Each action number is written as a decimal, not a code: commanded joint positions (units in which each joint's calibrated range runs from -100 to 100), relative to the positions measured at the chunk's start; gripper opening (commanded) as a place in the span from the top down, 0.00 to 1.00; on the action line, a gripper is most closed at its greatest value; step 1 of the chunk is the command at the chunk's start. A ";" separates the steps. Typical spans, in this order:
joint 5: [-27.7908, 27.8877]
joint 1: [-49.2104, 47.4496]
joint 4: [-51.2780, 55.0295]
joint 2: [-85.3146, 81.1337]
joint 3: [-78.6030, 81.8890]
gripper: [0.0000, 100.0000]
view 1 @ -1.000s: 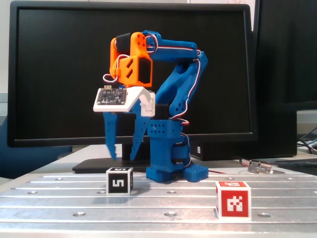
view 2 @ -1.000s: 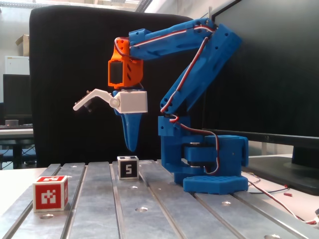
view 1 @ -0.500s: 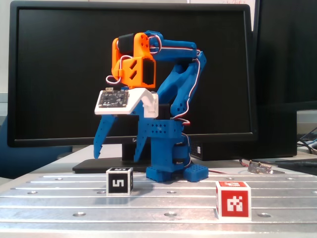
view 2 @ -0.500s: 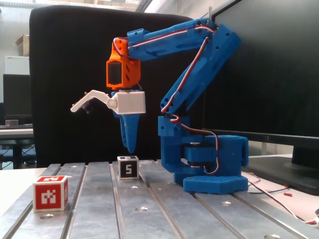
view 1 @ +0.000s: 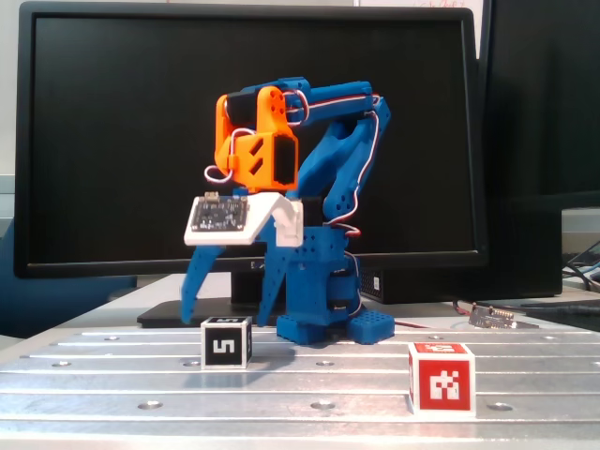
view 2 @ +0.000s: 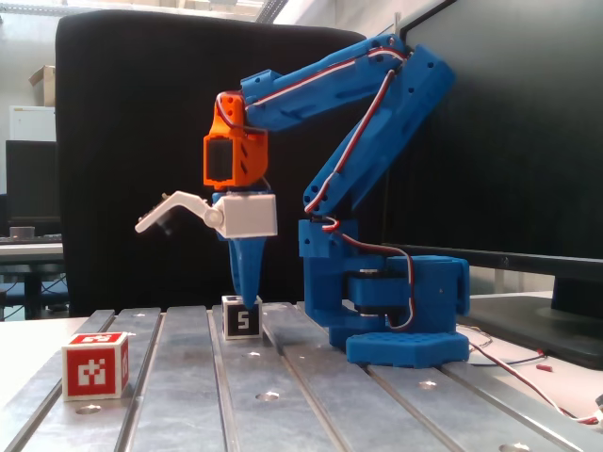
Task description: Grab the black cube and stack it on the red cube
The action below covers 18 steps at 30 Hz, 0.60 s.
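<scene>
Blue arm's spread, empty fingers [view 1: 230,305] straddle just above the black cube [view 1: 226,342]; red cube [view 1: 441,377] sits apart on the surface [view 1: 309,389].

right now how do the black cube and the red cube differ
The black cube has black faces with a white 5-like mark; the red cube has red faces with a pixelated white pattern. The black cube sits right under the open jaws; the red cube stands apart, clear of the arm. Both are white-edged and rest flat on the metal table.
</scene>
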 commanded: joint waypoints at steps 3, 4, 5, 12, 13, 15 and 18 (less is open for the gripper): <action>0.21 0.62 -4.31 -0.01 3.21 0.70; 0.21 0.62 -4.73 -0.01 3.76 0.70; 0.21 0.69 -5.08 -0.01 4.12 0.70; 0.11 0.62 -8.33 -0.01 7.38 0.71; 0.06 0.62 -8.67 -0.01 7.74 0.71; 0.00 0.47 -9.01 -0.01 7.92 0.71; 0.00 0.39 -9.01 -0.01 7.83 0.71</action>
